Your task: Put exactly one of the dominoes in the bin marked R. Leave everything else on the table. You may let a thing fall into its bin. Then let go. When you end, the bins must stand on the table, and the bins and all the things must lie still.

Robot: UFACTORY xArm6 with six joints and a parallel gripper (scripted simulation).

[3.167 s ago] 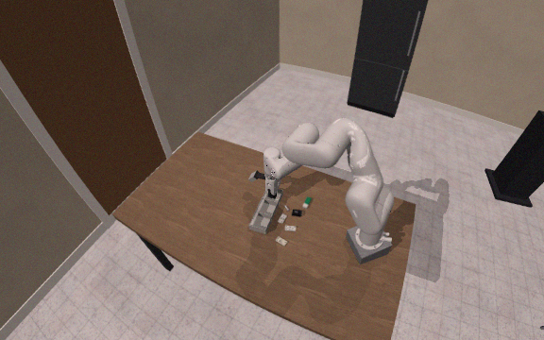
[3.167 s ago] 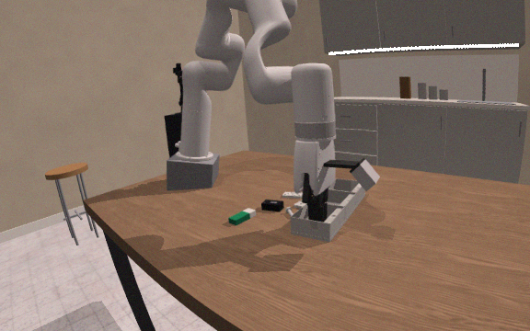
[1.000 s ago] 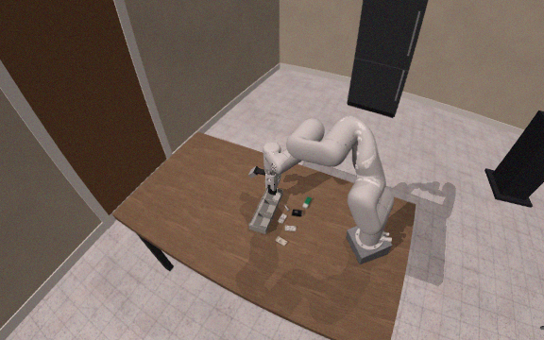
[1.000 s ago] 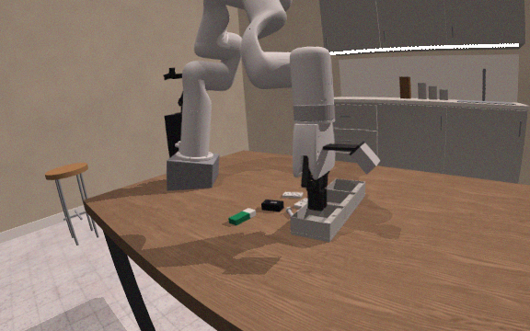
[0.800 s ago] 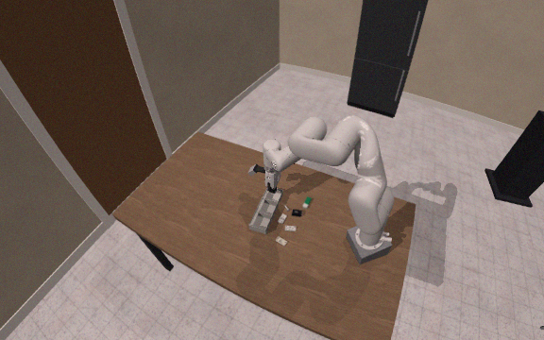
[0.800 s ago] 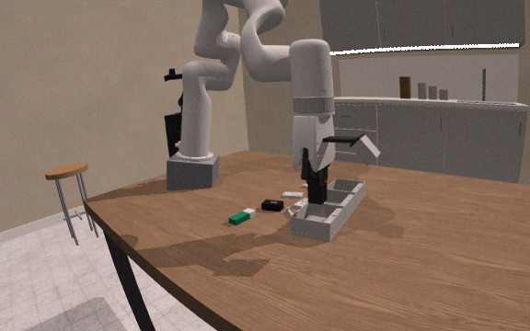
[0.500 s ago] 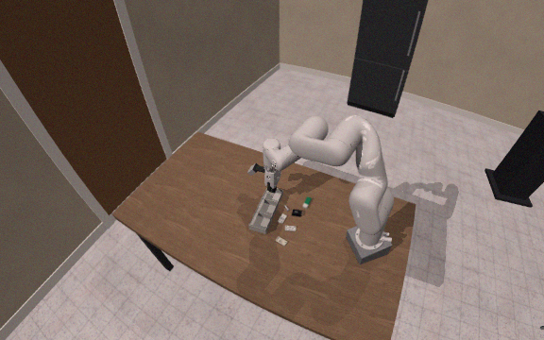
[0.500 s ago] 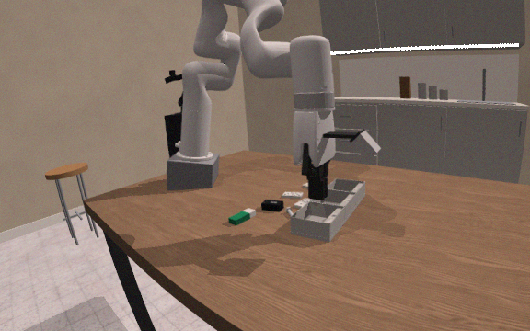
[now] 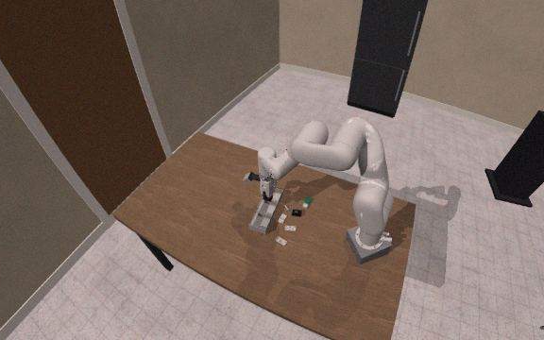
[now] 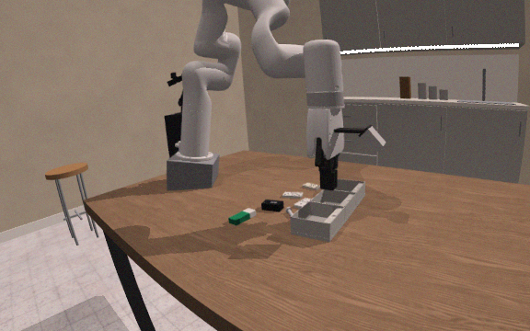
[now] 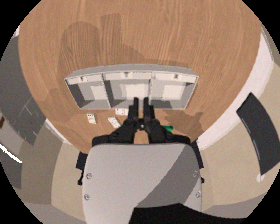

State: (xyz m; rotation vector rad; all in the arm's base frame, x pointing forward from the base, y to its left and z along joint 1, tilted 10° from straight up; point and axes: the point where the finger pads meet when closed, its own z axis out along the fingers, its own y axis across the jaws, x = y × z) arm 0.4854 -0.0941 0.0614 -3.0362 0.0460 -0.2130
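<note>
My gripper (image 9: 267, 199) (image 10: 328, 186) (image 11: 140, 104) is shut, with nothing seen between its fingertips, low over the middle part of the row of bins. Three joined grey bins (image 9: 258, 229) (image 10: 310, 228) (image 11: 128, 68) stand on the table; their labels are too small to read surely. Three white dominoes lie flat on the table: one domino (image 9: 282, 218) (image 10: 303, 202) (image 11: 121, 111) close beside the bins, a second domino (image 9: 290, 228) (image 10: 293, 195) (image 11: 113, 122) nearer the robot base, a third domino (image 9: 281, 241) (image 10: 311, 186) (image 11: 92, 118) farther along. The fingers partly hide the middle bin.
A black block (image 9: 297, 212) (image 10: 272, 205) and a green and white block (image 9: 307, 202) (image 10: 241, 217) lie on the base side of the bins. A small pale bolt-like thing (image 9: 286, 208) (image 10: 290, 212) lies close to the bins' wall.
</note>
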